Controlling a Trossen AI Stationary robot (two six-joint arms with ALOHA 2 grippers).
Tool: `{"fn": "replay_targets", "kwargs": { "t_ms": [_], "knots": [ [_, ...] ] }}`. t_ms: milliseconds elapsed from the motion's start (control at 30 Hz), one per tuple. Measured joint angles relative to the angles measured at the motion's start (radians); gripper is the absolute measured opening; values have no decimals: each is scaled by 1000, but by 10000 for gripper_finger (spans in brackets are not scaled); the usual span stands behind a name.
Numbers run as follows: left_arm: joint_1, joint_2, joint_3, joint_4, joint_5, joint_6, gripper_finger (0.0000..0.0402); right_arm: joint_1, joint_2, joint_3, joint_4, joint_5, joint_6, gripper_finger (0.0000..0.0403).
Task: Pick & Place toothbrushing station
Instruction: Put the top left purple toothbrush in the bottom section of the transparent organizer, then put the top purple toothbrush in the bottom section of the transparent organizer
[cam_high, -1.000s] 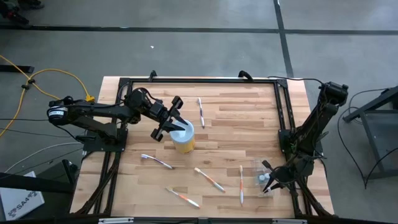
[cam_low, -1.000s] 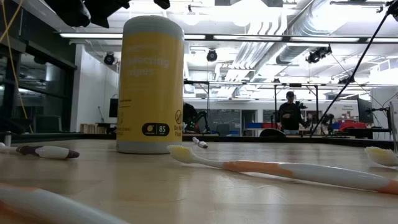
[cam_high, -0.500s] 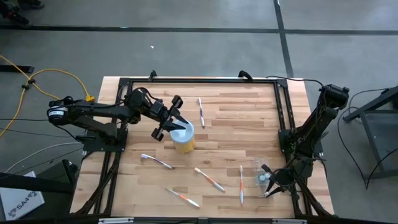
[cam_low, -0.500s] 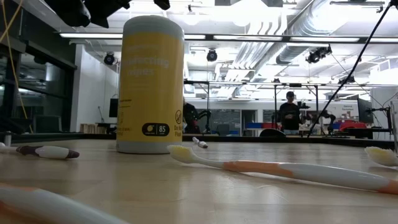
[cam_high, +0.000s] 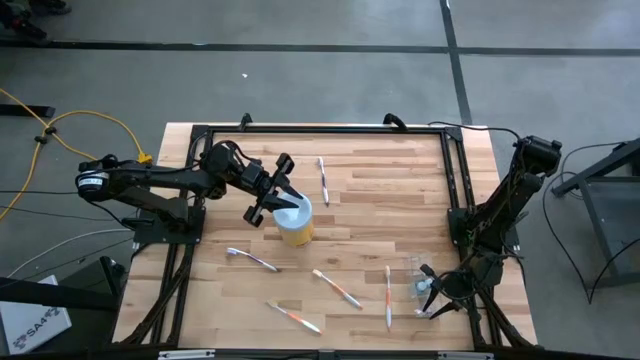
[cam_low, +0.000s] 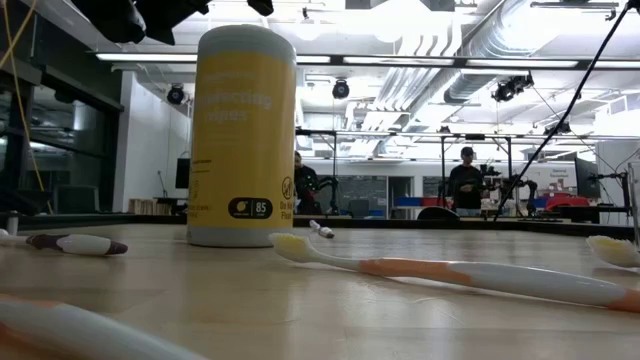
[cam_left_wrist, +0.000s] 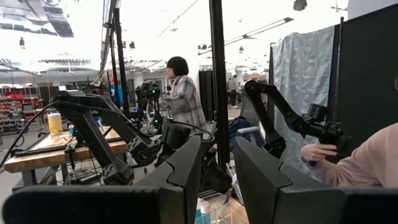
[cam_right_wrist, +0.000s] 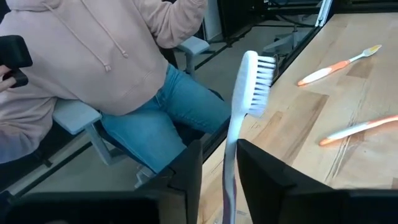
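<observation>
we see a white toothbrush (cam_right_wrist: 239, 127) standing upright, bristles up, between the opening fingers of the right gripper (cam_high: 432, 300) by the table's front right corner, in the clear holder cup (cam_high: 424, 272). five more toothbrushes lie flat: a white one (cam_high: 323, 180) near the back edge, four along the front.

Possibly teal-capped bottle (cam_left_wrist: 204, 213) in clear holder

Dark jointed arms (cam_high: 160, 180), flat black fingers (cam_left_wrist: 264, 180)
</observation>
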Motion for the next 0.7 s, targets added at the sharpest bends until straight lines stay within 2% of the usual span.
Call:
{"fn": "replay_targets", "kwargs": {
  "t_ms": [200, 500, 700],
  "knots": [
    [0, 0, 0, 0, 0, 0, 92, 0, 0, 0, 0, 11, 0, 111],
    [0, 0, 0, 0, 0, -3, 92, 0, -5, 0, -5, 34, -7, 111],
    [0, 0, 0, 0, 1, -3, 92, 0, -108, 0, -68, 55, -91, 111]
  ]
}}
